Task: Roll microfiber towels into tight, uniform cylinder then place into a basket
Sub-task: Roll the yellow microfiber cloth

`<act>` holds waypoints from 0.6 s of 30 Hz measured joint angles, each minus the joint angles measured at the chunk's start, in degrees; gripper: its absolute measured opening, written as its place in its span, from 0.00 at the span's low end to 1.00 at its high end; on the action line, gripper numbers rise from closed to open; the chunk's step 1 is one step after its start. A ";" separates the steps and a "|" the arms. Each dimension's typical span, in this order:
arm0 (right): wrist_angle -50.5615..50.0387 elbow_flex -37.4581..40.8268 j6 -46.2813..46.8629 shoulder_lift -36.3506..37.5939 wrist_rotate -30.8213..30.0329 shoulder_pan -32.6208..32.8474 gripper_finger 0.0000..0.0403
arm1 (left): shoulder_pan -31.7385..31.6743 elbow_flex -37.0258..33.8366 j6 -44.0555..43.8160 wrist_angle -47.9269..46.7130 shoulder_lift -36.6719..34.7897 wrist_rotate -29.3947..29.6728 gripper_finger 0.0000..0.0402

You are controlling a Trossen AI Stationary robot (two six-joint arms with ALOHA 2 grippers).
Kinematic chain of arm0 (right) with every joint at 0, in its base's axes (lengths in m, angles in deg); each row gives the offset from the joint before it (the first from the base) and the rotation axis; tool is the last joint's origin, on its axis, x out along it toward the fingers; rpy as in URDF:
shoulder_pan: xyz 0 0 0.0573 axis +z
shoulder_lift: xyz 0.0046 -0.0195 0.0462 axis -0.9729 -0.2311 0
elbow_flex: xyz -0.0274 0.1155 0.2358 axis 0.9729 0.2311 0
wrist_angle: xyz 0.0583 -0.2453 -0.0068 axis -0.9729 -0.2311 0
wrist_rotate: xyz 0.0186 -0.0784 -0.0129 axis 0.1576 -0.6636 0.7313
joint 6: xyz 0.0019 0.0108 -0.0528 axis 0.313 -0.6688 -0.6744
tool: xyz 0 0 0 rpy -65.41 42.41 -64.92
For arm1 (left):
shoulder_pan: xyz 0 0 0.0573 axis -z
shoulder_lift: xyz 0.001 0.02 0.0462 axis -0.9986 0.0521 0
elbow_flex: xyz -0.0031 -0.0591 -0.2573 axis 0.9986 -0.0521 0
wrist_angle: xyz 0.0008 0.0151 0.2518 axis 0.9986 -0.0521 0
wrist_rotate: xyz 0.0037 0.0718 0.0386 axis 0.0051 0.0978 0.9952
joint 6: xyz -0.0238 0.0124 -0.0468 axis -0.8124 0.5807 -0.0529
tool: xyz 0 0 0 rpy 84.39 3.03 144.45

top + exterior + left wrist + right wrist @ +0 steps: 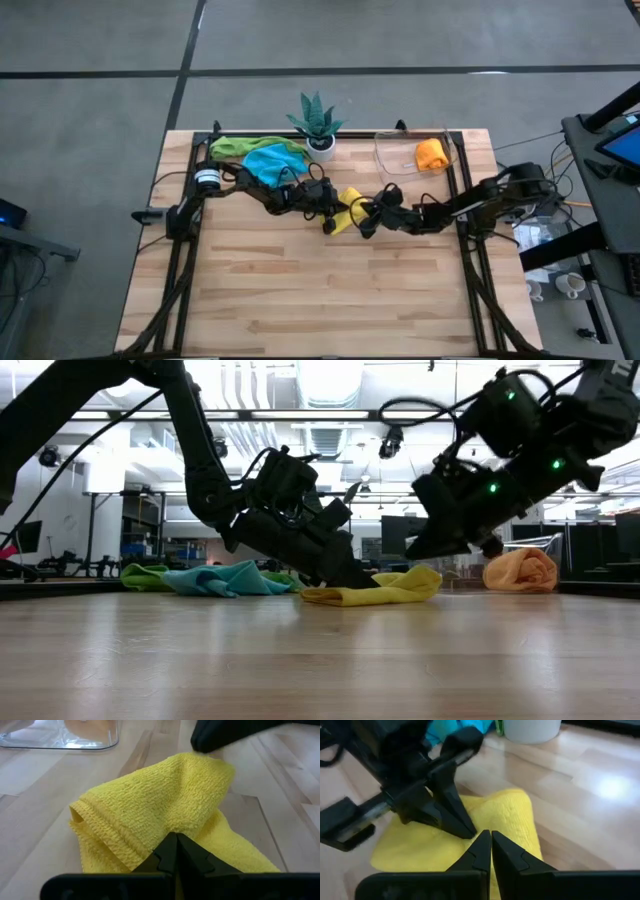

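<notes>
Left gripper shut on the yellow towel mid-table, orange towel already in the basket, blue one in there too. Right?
Not the blue towel: the high view shows it on the table beside the green towel. Only the orange towel is in the basket. Left gripper is shut on the yellow towel, right gripper is shut on nothing just above it.

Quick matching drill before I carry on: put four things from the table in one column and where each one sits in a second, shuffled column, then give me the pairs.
Things:
1. orange towel
2. yellow towel
3. blue towel
4. potted plant

Places:
A. at the back edge, between the towel pile and the basket
B. mid-table, with the left pincer shut at it and the right pincer shut just above it
C. inside the clear basket
D. back left, lying against the green towel

Pairs: 1-C, 2-B, 3-D, 4-A
</notes>
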 joint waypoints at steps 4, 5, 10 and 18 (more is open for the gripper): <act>0.45 -0.44 1.26 -4.88 0.01 -0.26 0.02 | 0.00 0.00 -0.13 0.07 0.00 -0.01 0.00; 0.62 -0.97 1.28 -5.93 0.04 -0.22 0.02 | 0.00 0.00 -0.23 0.07 0.00 -0.02 0.00; 1.39 -2.11 1.24 -10.31 -0.12 -0.04 0.02 | -0.06 -0.06 -0.20 -0.47 -0.72 -0.02 0.00; 1.27 -2.16 1.16 -11.67 -0.63 -0.04 0.02 | -0.13 -0.68 4.93 -6.13 -7.85 5.34 0.00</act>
